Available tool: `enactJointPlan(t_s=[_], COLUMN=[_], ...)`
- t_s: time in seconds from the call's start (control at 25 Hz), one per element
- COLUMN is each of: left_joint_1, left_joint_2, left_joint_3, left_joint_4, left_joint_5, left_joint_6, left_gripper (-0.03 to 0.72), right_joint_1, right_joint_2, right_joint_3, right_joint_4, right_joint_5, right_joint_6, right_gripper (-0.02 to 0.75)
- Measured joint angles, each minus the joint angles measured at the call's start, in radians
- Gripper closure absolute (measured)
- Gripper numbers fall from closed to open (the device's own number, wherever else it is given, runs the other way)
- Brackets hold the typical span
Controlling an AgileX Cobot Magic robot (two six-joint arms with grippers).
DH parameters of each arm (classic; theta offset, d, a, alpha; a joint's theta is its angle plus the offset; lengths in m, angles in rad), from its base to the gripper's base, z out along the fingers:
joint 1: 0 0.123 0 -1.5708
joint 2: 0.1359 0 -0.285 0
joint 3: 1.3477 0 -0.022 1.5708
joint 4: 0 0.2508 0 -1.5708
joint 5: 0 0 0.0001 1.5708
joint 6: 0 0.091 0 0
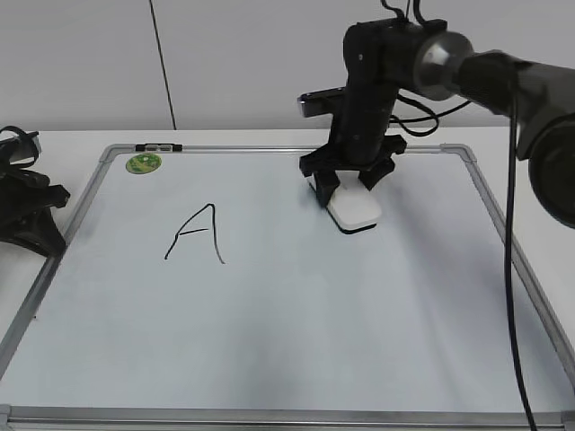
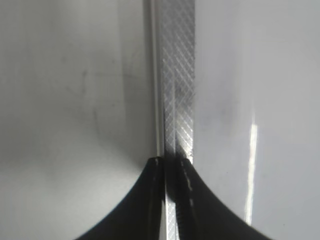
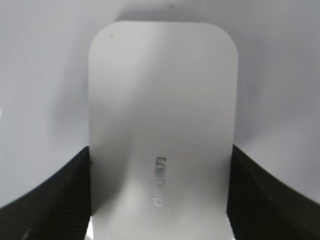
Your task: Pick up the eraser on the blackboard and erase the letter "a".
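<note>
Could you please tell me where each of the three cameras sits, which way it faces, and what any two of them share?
Exterior view: in front of the table, looking down at a slant over the whiteboard, the capital "A" and both arms.
Left wrist view: on the left arm, looking down at the board's silver frame; the left hand, fingers together, shows.
Right wrist view: on the right arm, looking down at the white eraser between the right hand's fingers.
Shared: the eraser and right hand show in exterior and right wrist views.
</note>
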Motion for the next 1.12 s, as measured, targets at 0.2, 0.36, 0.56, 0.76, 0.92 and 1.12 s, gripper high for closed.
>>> enactJointPlan(t_s=[0.2, 0.36, 0.56, 0.76, 0.92, 1.12], left_joint_1=[0.0, 0.0, 0.0, 0.0, 0.0, 0.0], left_joint_2=[0.0, 0.0, 0.0, 0.002, 0.002, 0.002], left_joint_3=[0.0, 0.0, 0.0, 0.0, 0.0, 0.0], left_joint_4=[0.0, 0.0, 0.0, 0.0, -0.002, -0.003], left_joint_5=[0.0, 0.0, -0.002, -0.002, -0.003, -0.003], left_joint_6=[0.0, 0.0, 0.0, 0.0, 0.0, 0.0], left_gripper=[0.657, 0.657, 0.657, 0.657, 0.657, 0.657], right_joint_1=[-0.07, -0.106, -0.121, -0.121, -0.132, -0.168], right_joint_2=[-0.006, -0.022, -0.099, -0.215, -0.304, -0.413], right_joint_3=[0.0, 0.008, 0.014, 0.054, 0.194, 0.412], right_joint_4=[-0.024, -0.04, -0.053, -0.01, -0.01, -0.01], right_joint_5=[0.0, 0.003, 0.011, 0.012, 0.012, 0.012], right_joint_6=[0.007, 0.007, 0.002, -0.014, -0.016, -0.016], right_gripper=[0.204, 0.204, 0.205, 0.205, 0.205, 0.205])
